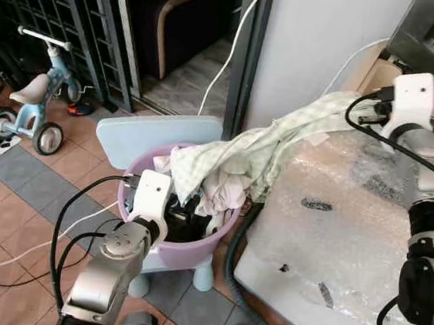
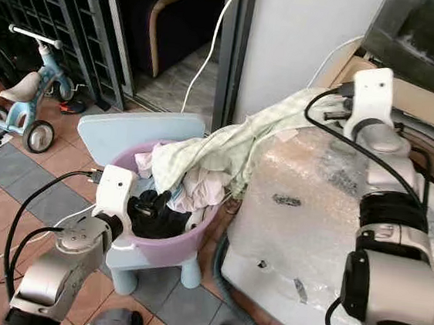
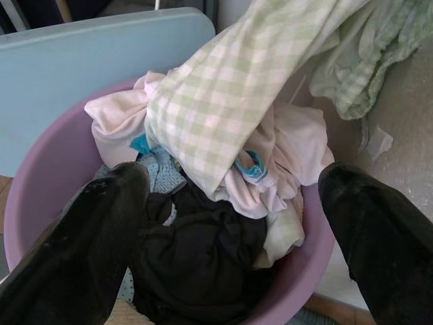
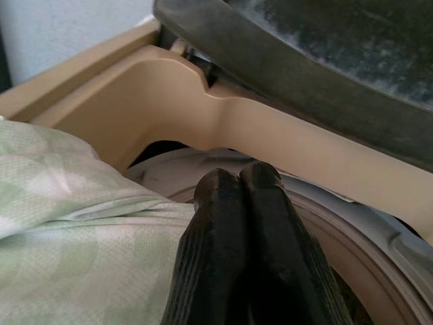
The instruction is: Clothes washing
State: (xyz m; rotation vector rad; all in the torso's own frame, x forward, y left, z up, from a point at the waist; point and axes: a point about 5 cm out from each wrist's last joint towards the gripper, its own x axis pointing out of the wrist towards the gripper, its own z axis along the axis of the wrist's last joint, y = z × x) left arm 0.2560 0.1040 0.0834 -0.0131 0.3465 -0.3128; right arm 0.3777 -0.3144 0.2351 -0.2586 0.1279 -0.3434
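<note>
Right gripper (image 4: 237, 183): clenched, black fingers pressed together with the pale green checked cotton sheet (image 1: 281, 142) running up to them; looks pinched at one end, held over the beige rim of the top-load washing machine (image 4: 169, 88), drum opening just beyond.
Left gripper (image 3: 230, 223): released, fingers spread wide, hovering above the lilac round plastic laundry basin (image 1: 213, 240), touching nothing.
Washing machine: body wrapped in clear bubble film (image 1: 335, 221), dark lid raised; you're feeding it from the basin side.
Checked sheet: biggest item; spans from the basin up across the wrapped machine top to your right gripper. Soft, limp, light but long, so expect drag and snagging on the basin pile. Judgement: one pinch won't carry it all; take a second hold mid-length, near where it leaves the basin.
Basin: sits on a pale blue child's plastic chair (image 1: 127, 134), just beside the machine; could tip if you yank the cloth.
Pinkish-white garment (image 3: 291, 145): soft, bunched under the sheet's tail; may get dragged along.
Black crumpled garment (image 3: 203, 257): low in the basin, directly under your open left fingers; floppy, easy to pinch at a fold.
Small blue patterned cloth (image 3: 159, 172): partly buried; hard to tell more.
</note>
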